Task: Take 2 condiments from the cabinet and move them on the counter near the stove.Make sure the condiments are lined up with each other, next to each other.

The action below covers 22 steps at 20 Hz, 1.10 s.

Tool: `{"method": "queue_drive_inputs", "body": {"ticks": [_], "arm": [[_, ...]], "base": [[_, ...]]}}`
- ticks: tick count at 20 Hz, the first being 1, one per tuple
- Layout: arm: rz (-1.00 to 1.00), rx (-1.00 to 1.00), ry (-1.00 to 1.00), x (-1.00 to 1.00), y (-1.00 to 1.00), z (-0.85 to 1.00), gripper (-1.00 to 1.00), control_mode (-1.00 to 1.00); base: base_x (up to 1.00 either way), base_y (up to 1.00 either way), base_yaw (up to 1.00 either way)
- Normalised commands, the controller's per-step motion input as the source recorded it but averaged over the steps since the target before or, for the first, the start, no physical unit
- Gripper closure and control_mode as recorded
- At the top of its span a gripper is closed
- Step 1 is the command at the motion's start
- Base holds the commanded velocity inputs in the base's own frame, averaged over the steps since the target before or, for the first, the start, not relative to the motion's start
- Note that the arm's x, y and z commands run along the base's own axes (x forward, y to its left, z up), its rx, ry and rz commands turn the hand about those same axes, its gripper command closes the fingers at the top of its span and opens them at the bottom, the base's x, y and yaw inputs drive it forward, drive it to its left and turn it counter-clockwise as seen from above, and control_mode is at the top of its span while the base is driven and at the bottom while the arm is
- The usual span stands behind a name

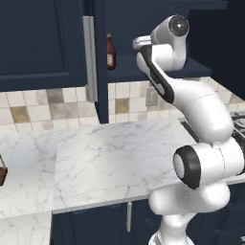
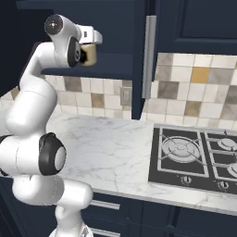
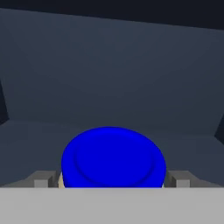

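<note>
The cream jar's blue lid (image 3: 113,156) sits between my two finger tips, which press against its sides; my gripper (image 3: 111,179) is shut on the jar. In the right base view the cream jar (image 2: 90,55) shows at the hand inside the open navy cabinet (image 2: 111,65), standing on its shelf. The slim reddish-brown bottle (image 1: 111,52) stands upright on the same shelf, left of the arm's wrist. Below lies the white marble counter (image 1: 115,153), with the black stove (image 2: 194,157) to its right.
The cabinet's open door edge with its long silver handle (image 1: 89,57) hangs left of the bottle. A dark brown object (image 1: 2,170) sits at the counter's far left edge. A tiled backsplash (image 2: 190,88) and a wall outlet (image 2: 125,96) are behind the counter.
</note>
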Motion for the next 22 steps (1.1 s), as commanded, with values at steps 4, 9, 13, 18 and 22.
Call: {"method": "queue_drive_inputs", "body": {"ticks": [4,9,13,18,22], "arm": [[0.00,0.00,-0.05,-1.00,0.00,0.01,1.00,-1.00],[-0.03,0.00,0.08,-0.87,0.00,0.07,1.00,-1.00],[-0.04,0.00,0.10,-0.84,-0.03,-0.01,1.00,-1.00],[-0.02,-0.04,0.08,-0.45,-0.11,-0.52,1.00,-1.00],[0.00,-0.05,0.00,-0.11,-0.26,-1.00,1.00,-1.00]], "base": [[0.00,0.00,0.00],[0.00,0.00,0.00],[0.00,0.00,0.00],[0.00,0.00,0.00],[0.00,0.00,0.00]]}}
